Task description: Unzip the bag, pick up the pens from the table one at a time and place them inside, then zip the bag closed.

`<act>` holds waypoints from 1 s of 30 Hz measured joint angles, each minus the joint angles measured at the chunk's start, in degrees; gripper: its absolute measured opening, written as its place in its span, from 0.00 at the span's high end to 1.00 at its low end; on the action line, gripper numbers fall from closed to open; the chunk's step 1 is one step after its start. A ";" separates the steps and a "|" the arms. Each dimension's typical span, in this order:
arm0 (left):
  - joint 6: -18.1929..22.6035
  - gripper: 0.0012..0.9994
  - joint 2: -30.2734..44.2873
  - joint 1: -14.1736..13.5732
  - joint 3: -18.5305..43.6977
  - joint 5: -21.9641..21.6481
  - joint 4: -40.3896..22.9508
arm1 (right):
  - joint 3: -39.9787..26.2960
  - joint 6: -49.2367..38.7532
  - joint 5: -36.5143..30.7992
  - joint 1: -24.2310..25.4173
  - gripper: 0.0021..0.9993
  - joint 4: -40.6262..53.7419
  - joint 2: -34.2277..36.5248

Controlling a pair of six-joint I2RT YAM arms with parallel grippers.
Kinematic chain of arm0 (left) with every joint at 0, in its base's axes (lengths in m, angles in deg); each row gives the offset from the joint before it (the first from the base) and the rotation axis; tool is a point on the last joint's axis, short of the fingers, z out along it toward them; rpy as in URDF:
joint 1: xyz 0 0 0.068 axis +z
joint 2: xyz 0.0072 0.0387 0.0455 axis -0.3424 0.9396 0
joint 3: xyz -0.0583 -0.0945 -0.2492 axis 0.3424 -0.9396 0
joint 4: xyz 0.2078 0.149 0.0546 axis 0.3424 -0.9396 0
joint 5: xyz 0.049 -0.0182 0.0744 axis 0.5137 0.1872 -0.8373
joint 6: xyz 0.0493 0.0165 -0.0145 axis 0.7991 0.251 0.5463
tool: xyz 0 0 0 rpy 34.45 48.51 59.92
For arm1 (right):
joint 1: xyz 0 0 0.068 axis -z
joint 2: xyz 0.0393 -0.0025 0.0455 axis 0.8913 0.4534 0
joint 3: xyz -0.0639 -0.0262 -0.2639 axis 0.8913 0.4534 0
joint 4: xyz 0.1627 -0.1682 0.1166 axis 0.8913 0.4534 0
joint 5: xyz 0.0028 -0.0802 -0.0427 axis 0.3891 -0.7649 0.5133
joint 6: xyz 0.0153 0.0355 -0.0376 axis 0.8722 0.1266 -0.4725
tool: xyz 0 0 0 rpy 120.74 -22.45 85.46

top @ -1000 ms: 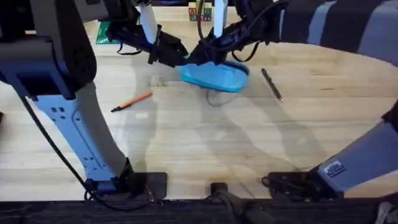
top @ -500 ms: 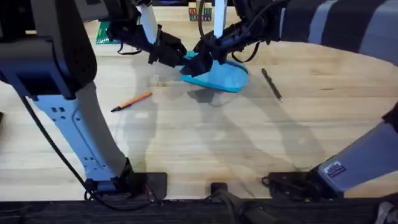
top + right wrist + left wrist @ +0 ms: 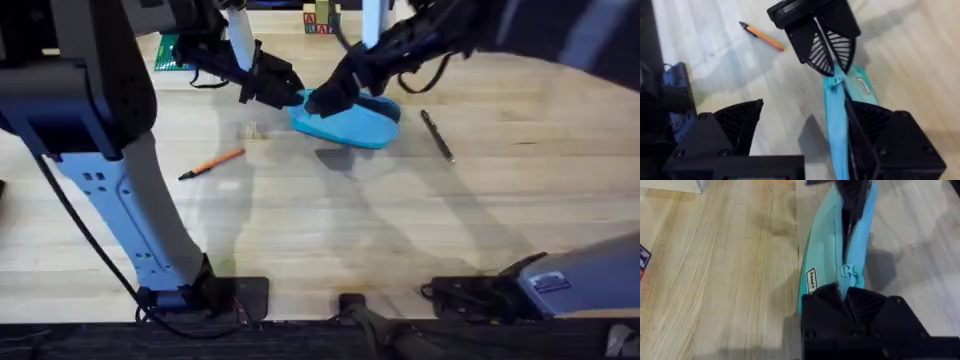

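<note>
Light blue pencil pouch [image 3: 345, 122] at the far middle of the pale wood worktop [image 3: 400, 230], one end pinched by the left tool [image 3: 292, 97]. Right tool [image 3: 322, 100] spread wide over the zipper. Orange pen [image 3: 212, 163] left, black pen [image 3: 436, 135] right, both on the worktop.

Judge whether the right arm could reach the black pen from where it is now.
Probably yes. The black pen lies bare on the table just beside the bag, on the right arm's side, with nothing over it. The right gripper is open at the bag.
</note>
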 joint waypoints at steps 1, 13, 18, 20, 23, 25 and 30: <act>0.00 0.96 0.00 0.00 0.00 0.00 0.00 | 0.00 -0.02 -3.76 0.19 0.00 2.48 -4.06; 0.07 0.01 0.00 -0.13 0.00 -0.02 -0.18 | 0.00 -0.06 -13.44 0.44 0.00 12.62 -14.68; 0.17 0.01 0.00 -0.13 0.00 -0.12 -0.18 | 0.00 -0.09 -14.04 0.46 0.00 15.43 -17.07; 0.17 0.01 0.00 -0.13 0.00 -0.26 -0.17 | 0.00 -0.11 -14.18 0.47 0.00 15.98 -17.85; 0.17 0.00 0.00 -0.07 0.00 -0.37 -0.20 | 0.00 -0.22 -14.39 0.71 0.00 16.16 -18.54; 0.17 0.00 0.00 0.19 0.00 -0.39 -0.45 | 0.00 -0.24 -14.45 0.99 0.00 16.48 -18.76; 2.26 0.00 -2.23 1.93 0.00 -2.94 -3.57 | 0.00 -0.24 -14.47 1.46 0.00 17.89 -18.78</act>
